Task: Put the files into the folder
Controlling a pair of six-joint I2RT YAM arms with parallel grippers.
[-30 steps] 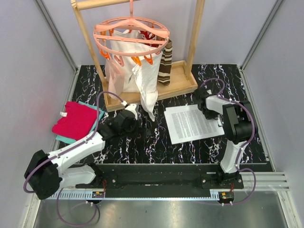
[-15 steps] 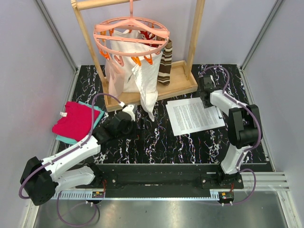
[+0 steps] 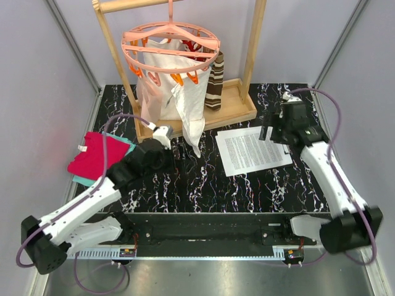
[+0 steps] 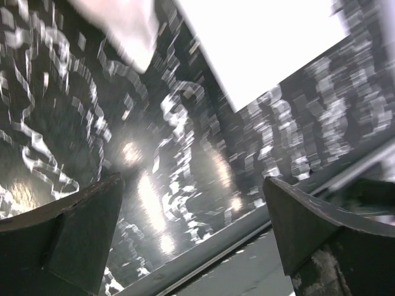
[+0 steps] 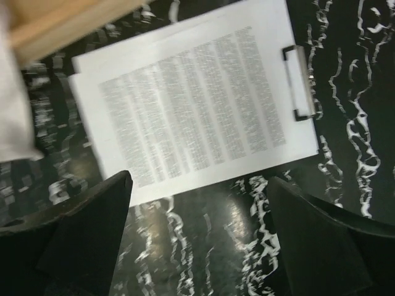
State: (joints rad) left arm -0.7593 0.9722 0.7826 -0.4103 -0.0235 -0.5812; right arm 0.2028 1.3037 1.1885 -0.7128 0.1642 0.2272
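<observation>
On the right half of the black, white-veined surface [image 3: 203, 179] lie the files [image 3: 250, 151], flat, text side up and slightly skewed, just in front of the wooden rack [image 3: 237, 108]. The right wrist view shows at least two sheets, their left edges a little offset, and a narrow clip bar [image 5: 300, 83] along the right edge. The folder cannot be told apart from the dark surface under the paper.

The right arm [image 3: 327, 166] reaches over the far right corner of the sheets. Its jaws stand wide apart above the paper and hold nothing. The left arm [image 3: 92, 197] stretches toward the middle of the surface, near the hanging white cloth bag [image 3: 163, 86]. Its jaws are also spread wide and empty, over bare surface, though that wrist view is blurred.

The bag hangs from a pink round clip hanger [image 3: 170, 43] on the rack. Red-and-teal folded cloths [image 3: 95, 154] lie at the left edge, well apart from the files.
</observation>
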